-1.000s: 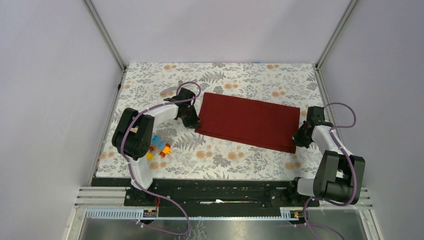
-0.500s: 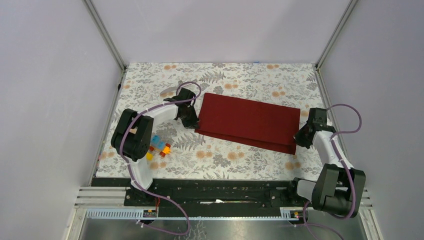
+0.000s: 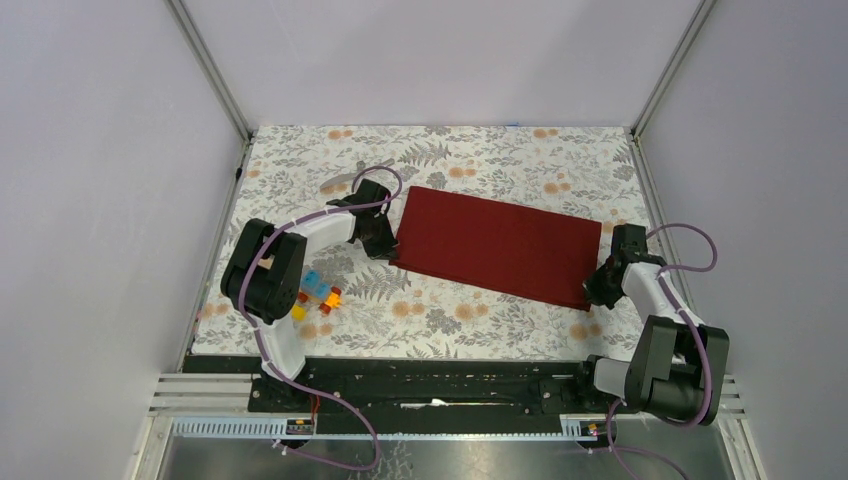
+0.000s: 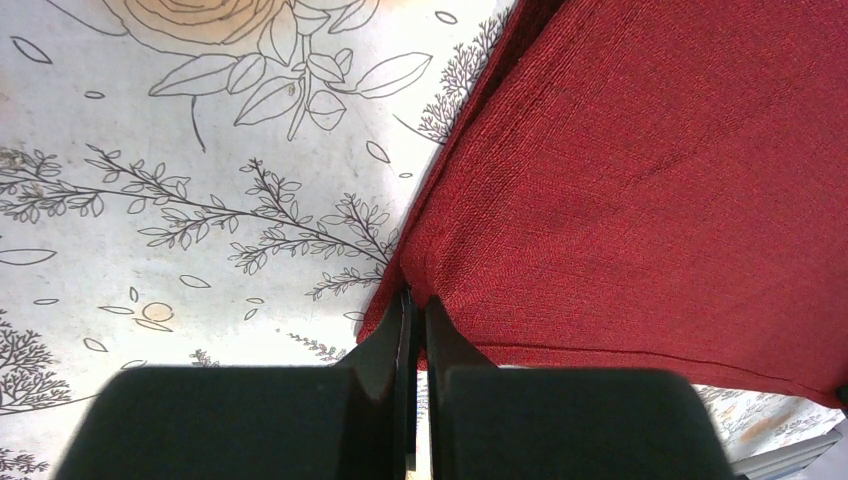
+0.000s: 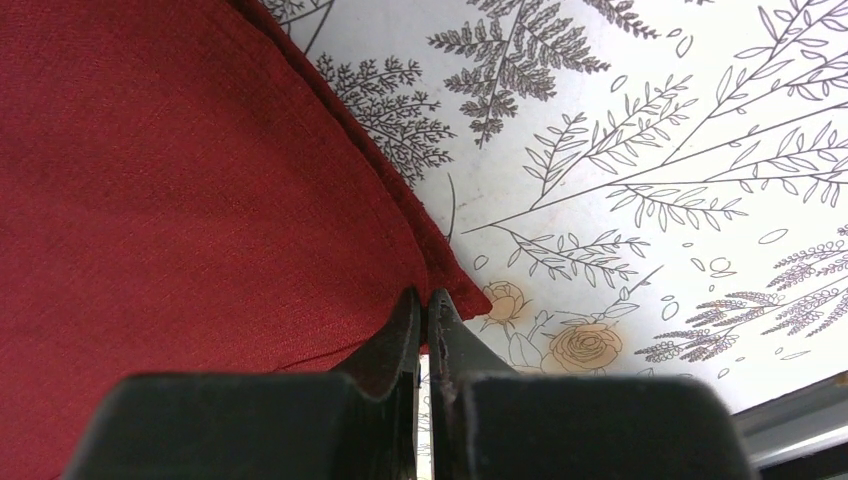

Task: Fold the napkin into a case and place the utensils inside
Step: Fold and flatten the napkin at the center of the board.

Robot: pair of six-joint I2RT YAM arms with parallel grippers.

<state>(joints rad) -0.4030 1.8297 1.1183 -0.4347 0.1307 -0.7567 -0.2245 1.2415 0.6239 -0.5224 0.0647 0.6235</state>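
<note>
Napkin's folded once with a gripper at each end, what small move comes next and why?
Probably open both grippers to release the near corners. The left gripper and right gripper are each shut on a near corner of the napkin, which lies flat as a wide rectangle.

Pale lilac walls [image 3: 440,60] enclose a white floral-print table [image 3: 500,150] in mid-frame, with slanting aluminium posts [image 3: 208,68] rising from its far corners toward the upper left and right.

Pair: left arm [image 3: 270,275], right arm [image 3: 665,330]. White links, black joint housings, one purple cable [image 3: 380,168] looped along each. left gripper [image 4: 414,300], right gripper [image 5: 423,298]: matte black tapered fingers [image 4: 250,420]. Black base rail [image 3: 440,375].
</note>
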